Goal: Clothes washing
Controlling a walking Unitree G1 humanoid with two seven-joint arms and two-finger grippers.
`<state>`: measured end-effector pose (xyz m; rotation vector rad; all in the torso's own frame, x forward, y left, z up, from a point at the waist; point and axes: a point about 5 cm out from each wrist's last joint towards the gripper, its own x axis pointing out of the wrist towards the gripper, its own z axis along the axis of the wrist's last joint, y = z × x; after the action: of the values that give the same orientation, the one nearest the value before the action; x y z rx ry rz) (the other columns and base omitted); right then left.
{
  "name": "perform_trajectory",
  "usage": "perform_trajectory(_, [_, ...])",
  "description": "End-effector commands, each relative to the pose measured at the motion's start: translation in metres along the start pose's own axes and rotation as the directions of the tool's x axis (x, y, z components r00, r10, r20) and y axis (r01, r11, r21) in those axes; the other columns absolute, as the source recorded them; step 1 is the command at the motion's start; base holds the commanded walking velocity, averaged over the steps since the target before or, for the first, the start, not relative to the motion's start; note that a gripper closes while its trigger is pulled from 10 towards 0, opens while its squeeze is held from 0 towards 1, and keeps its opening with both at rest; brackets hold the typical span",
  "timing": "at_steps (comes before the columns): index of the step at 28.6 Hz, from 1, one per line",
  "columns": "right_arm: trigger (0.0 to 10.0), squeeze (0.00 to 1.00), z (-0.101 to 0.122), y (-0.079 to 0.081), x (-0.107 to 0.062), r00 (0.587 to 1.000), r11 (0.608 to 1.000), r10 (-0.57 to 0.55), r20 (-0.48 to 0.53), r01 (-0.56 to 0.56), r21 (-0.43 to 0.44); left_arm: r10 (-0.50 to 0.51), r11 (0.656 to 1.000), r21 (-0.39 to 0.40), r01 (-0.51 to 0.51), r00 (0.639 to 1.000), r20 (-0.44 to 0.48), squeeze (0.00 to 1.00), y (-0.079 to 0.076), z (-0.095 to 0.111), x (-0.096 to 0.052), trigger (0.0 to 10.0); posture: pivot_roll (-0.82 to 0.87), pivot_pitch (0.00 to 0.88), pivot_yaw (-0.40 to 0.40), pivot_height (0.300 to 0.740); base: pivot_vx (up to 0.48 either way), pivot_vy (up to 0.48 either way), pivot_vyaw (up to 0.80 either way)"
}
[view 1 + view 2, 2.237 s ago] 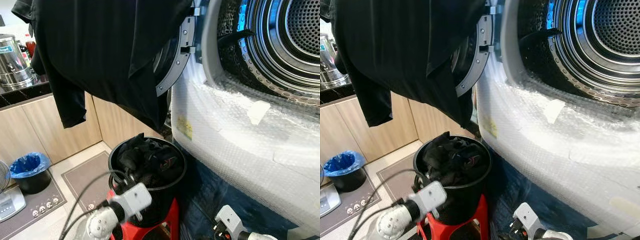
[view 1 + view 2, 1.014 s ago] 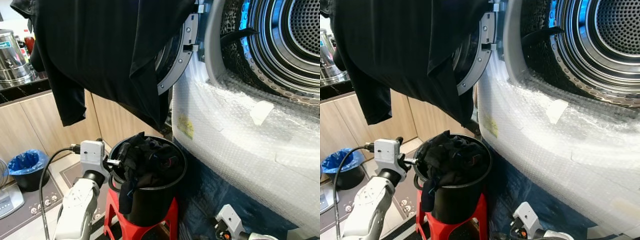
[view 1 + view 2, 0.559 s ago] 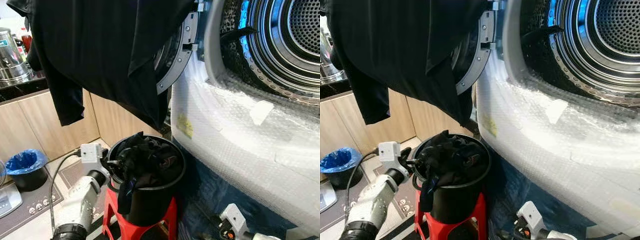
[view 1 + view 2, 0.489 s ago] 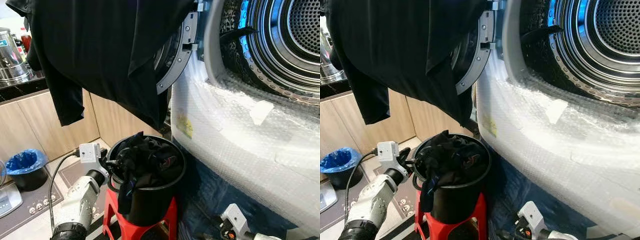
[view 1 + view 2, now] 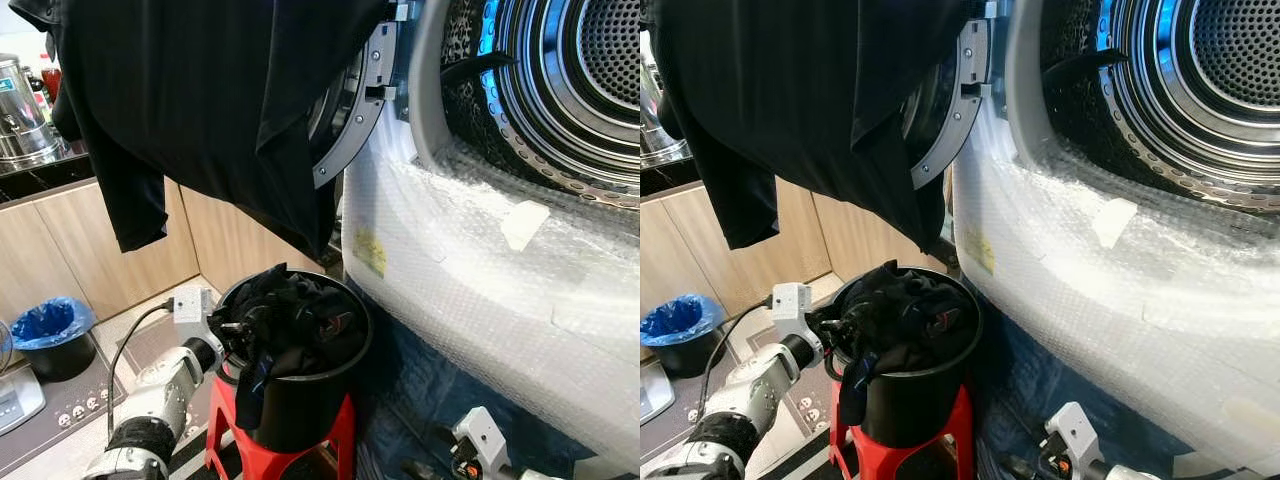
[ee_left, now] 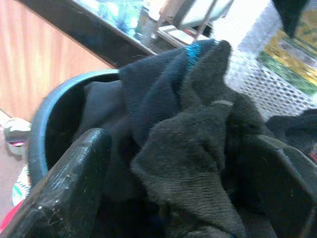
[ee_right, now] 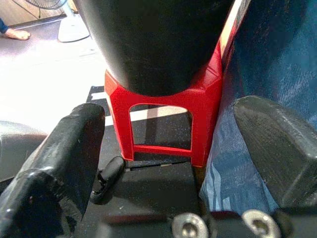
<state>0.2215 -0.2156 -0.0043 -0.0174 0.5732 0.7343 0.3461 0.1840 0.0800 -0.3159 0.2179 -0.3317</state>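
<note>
Your left gripper reaches into the black bucket of dark clothes, its fingers spread on either side of a bunched dark garment at the rim, not yet clenched on it. The bucket stands on a red stool just beside the washing machine, whose front is wrapped in bubble film and whose door hangs open with a black shirt draped over it, baring the steel drum. Your right gripper hangs low by the machine, fingers released and holding nothing, facing the stool's legs. Beyond, you see wooden cabinets, a steel urn on a dark counter and a blue-lined bin on the tiled floor.
</note>
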Motion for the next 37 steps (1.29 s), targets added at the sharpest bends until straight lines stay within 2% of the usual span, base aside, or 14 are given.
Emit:
perform_trajectory(1, [10.0,0.00,0.006,-0.003,-0.003,1.000,1.000,-0.013,0.018,0.013,-0.008,-0.026,0.999,0.029,0.026,1.000,-0.006,0.00,-0.002,0.004,0.003,10.0,-0.10,0.000,0.001,0.740,0.000,0.000,0.00])
perform_trajectory(13, [10.0,0.00,0.011,-0.003,-0.006,0.999,1.000,-0.028,0.034,0.027,0.003,-0.010,1.000,0.017,0.010,1.000,0.002,0.00,0.004,0.004,0.000,10.0,-0.09,0.000,-0.002,0.740,0.000,0.000,0.00])
perform_trajectory(14, [10.0,0.00,0.011,-0.003,-0.006,0.999,1.000,-0.028,0.035,0.028,0.003,-0.010,1.000,0.011,0.010,1.000,0.003,0.00,0.005,0.003,0.000,6.6,-0.09,0.000,-0.002,0.740,0.000,0.000,0.00])
perform_trajectory(15, [10.0,0.00,0.013,-0.003,-0.005,0.999,1.000,-0.028,0.041,0.028,0.007,-0.011,1.000,0.005,0.011,1.000,0.002,0.00,0.005,0.003,-0.001,2.2,-0.09,0.000,-0.003,0.740,0.000,0.000,0.00])
perform_trajectory(16, [10.0,0.00,0.014,-0.003,-0.005,0.999,1.000,-0.028,0.047,0.027,0.009,-0.011,1.000,0.004,0.011,1.000,0.001,0.00,0.005,0.002,-0.001,0.5,-0.09,0.000,-0.003,0.740,0.000,0.000,0.00])
perform_trajectory(17, [10.0,0.00,0.016,-0.003,-0.004,0.998,1.000,-0.026,0.056,0.026,0.014,-0.011,1.000,0.005,0.011,1.000,-0.001,0.00,0.006,0.002,-0.002,0.0,-0.09,0.000,-0.003,0.740,0.000,0.000,0.00])
perform_trajectory(22, [10.0,0.00,0.017,-0.001,-0.003,0.998,1.000,-0.016,0.057,0.016,0.011,-0.049,0.999,0.004,0.049,0.999,-0.017,0.00,0.004,-0.001,-0.002,0.0,-0.09,0.000,-0.004,0.740,0.000,0.000,0.00])
perform_trajectory(27, [10.0,0.00,0.019,-0.001,-0.004,0.998,1.000,-0.020,0.067,0.019,0.019,-0.054,0.997,-0.054,0.054,0.998,-0.008,0.00,0.002,-0.002,-0.001,0.0,-0.09,0.000,-0.004,0.740,0.000,0.000,0.00])
perform_trajectory(37, [10.0,0.00,0.020,-0.002,-0.006,0.997,0.999,-0.026,0.066,0.025,0.024,-0.048,0.994,-0.102,0.047,0.999,-0.005,0.00,0.004,-0.003,-0.002,0.0,-0.09,0.000,-0.007,0.740,0.000,0.000,0.00])
